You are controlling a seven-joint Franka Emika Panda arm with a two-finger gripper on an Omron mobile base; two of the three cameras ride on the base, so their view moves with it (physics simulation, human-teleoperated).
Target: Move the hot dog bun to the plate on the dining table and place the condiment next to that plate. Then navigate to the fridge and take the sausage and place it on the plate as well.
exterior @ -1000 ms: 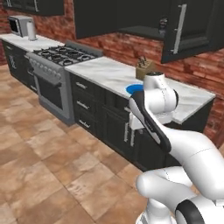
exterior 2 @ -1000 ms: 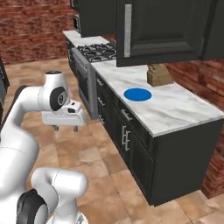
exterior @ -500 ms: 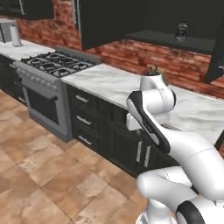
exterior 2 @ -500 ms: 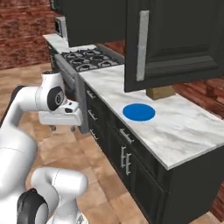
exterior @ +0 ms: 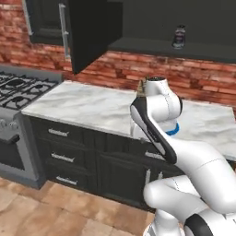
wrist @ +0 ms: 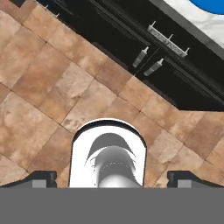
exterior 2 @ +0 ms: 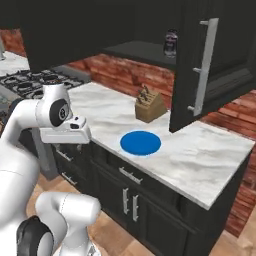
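Note:
The condiment [exterior: 179,36] [exterior 2: 171,42], a slim dark bottle, stands on the shelf of an open black wall cabinet above the marble counter [exterior: 87,108] [exterior 2: 200,160]. My gripper [wrist: 112,178] hangs in front of the lower cabinets and points down at the tiled floor. It is open, its two dark fingertips [wrist: 42,177] are wide apart, and nothing is between them. The hand [exterior 2: 67,134] sits above counter height, well under the bottle. The hot dog bun, the plate, the dining table, the fridge and the sausage are out of view.
A flat blue plate [exterior 2: 140,142] [exterior: 174,131] [wrist: 213,5] lies on the counter beside a wooden knife block [exterior 2: 149,106]. Open cabinet doors [exterior: 92,32] [exterior 2: 210,60] jut out over the counter. A gas stove [exterior: 16,85] [exterior 2: 35,79] is to the left. Brown floor tiles [wrist: 52,87] lie below.
The base has driven, so both base views shifted: the counter and open cabinet are closer and the stove has slid left. The arm's pose and the open gripper look unchanged.

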